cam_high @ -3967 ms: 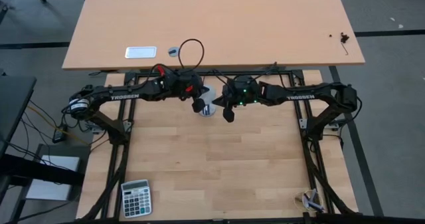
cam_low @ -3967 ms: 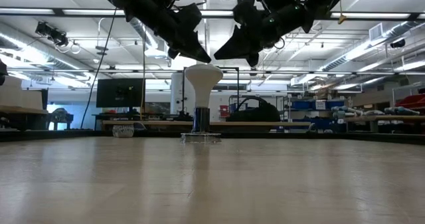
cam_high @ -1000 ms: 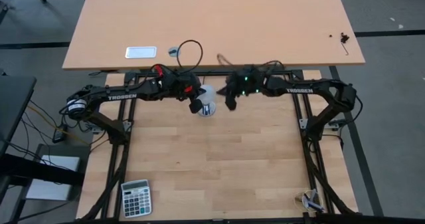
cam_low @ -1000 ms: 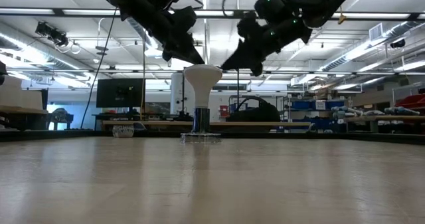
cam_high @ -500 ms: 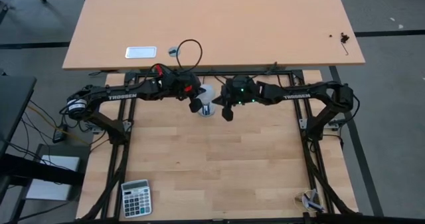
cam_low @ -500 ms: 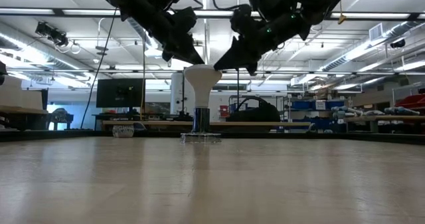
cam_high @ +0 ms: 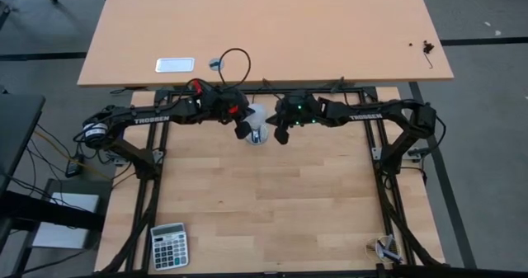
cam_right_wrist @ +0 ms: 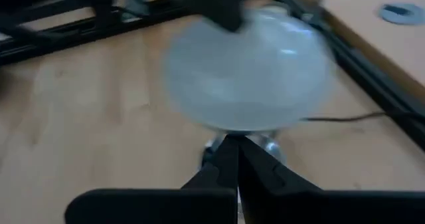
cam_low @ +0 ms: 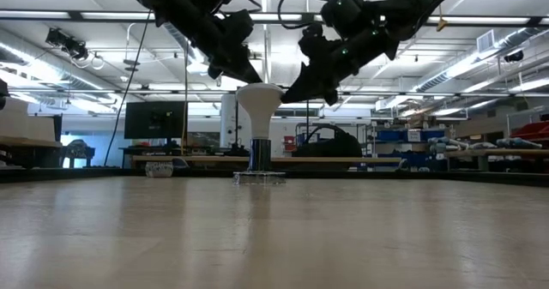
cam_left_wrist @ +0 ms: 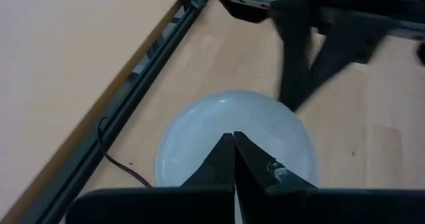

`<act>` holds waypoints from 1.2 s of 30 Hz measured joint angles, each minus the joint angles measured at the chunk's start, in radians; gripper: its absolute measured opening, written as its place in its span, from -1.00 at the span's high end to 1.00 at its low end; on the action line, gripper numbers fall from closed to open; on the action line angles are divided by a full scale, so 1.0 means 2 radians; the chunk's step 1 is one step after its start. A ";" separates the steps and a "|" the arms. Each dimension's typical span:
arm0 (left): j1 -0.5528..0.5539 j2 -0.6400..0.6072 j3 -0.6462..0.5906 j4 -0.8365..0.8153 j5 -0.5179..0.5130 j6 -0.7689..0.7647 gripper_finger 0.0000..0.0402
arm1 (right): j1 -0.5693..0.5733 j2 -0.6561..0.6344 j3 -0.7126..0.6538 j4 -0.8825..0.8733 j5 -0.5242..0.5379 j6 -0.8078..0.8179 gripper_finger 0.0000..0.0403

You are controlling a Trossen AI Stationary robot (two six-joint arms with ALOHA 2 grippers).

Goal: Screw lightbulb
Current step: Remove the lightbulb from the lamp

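Near the middle of the table's far edge, the left gripper hangs over the lightbulb, its fingers pressed together with nothing between them, tips just above the dome's left rim, probably to steady or nudge the face rather than grasp it. The bulb stands upright, dome up, its narrow base seated in the socket disc, which suggests the threading is under way or nearly finished. To its right, the right gripper leans in at the dome's other rim, jaws likewise closed and empty. The wooden table carries a calculator at its near left corner. Behind it stretches a workshop with shelving and ceiling lights.
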 joint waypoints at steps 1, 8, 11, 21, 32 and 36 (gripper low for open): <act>0.000 0.000 0.000 0.000 0.000 0.000 1.00 | -0.005 0.000 0.000 -0.001 0.005 0.006 0.96; -0.002 0.000 0.000 0.000 0.011 0.000 1.00 | -0.061 -0.001 0.000 -0.021 0.043 0.024 0.96; -0.001 0.000 0.000 0.000 0.010 0.000 1.00 | -0.072 -0.013 0.000 -0.030 0.012 0.021 0.96; -0.001 0.000 0.000 0.003 0.007 0.000 1.00 | 0.019 -0.025 0.001 0.005 -0.043 -0.023 0.96; -0.001 0.000 0.000 0.005 0.005 -0.007 1.00 | 0.023 -0.006 0.002 0.028 -0.036 -0.017 0.96; -0.001 0.000 0.000 0.004 0.005 -0.008 1.00 | 0.020 0.000 0.000 0.025 -0.030 -0.009 0.96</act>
